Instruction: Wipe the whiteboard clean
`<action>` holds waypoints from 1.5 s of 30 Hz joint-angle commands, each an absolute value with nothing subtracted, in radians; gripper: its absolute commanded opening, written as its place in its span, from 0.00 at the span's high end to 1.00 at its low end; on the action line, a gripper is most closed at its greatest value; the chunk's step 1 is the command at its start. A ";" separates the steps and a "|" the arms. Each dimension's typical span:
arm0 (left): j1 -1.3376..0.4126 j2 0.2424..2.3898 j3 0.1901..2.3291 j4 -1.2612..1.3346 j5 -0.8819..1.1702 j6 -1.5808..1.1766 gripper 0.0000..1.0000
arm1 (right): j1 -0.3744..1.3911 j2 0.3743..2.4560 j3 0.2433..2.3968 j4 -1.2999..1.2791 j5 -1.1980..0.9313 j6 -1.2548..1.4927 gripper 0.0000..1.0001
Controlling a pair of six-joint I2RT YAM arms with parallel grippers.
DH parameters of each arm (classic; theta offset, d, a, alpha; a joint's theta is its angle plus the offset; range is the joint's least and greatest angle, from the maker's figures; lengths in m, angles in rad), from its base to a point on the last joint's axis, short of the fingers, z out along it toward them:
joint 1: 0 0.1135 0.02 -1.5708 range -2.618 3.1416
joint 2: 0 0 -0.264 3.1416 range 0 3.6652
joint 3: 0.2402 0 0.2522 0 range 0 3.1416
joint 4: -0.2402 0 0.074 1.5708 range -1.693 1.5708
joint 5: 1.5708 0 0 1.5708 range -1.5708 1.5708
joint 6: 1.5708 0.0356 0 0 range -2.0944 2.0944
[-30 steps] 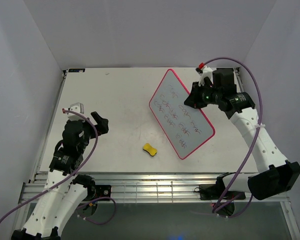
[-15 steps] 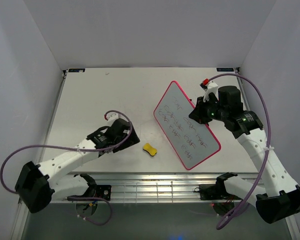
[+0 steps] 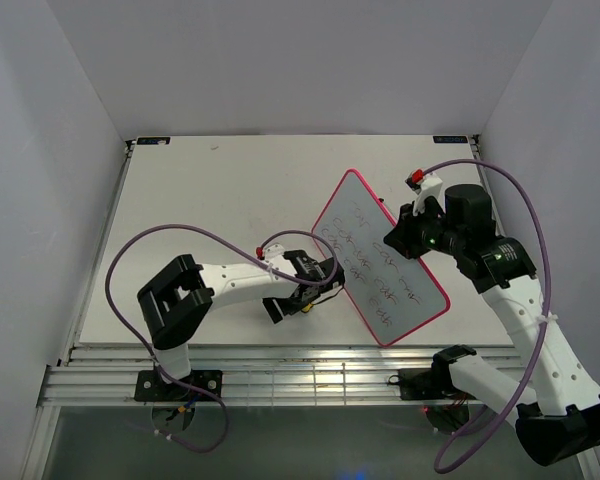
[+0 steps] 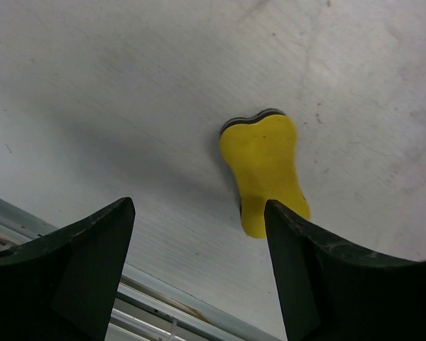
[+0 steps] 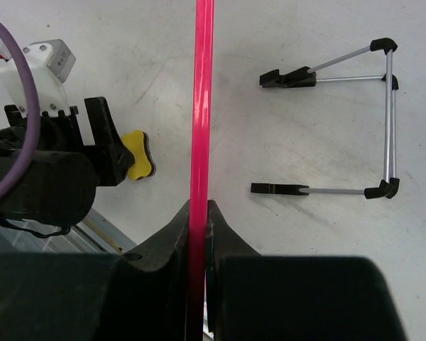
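Note:
The whiteboard, white with a pink frame and rows of dark scribbles, is held tilted above the table's right half. My right gripper is shut on its pink edge; in the top view this gripper sits at the board's right side. My left gripper stands open just above the table. The yellow sponge lies flat just beyond its fingertips, nearer the right finger. Seen from above, the left gripper covers most of the sponge. In the right wrist view the sponge shows beside the left gripper.
A folding wire stand with black feet lies on the table under the lifted board. The table's near edge with its metal rails runs just on the near side of the left gripper. White walls enclose the table on three sides.
The left arm swung from the table's left side over to the sponge. The right arm brought the whiteboard nearer and tilted it up, and the jaws of the left gripper have narrowed slightly.

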State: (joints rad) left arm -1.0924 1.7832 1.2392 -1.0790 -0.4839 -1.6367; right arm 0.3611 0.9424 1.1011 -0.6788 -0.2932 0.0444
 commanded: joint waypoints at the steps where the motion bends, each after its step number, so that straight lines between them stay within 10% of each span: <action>1: -1.115 1.767 1.259 -1.167 -0.515 -1.786 0.16 | 0.362 0.910 1.100 -0.588 -0.339 0.005 0.92; 18: -1.115 1.733 1.106 -0.746 -0.546 -1.635 0.13 | 0.362 0.893 1.089 -0.571 -0.411 0.005 0.92; 45: -1.098 1.824 1.241 -0.815 -0.600 -1.726 0.16 | 0.362 0.894 1.066 -0.560 -0.400 -0.035 0.92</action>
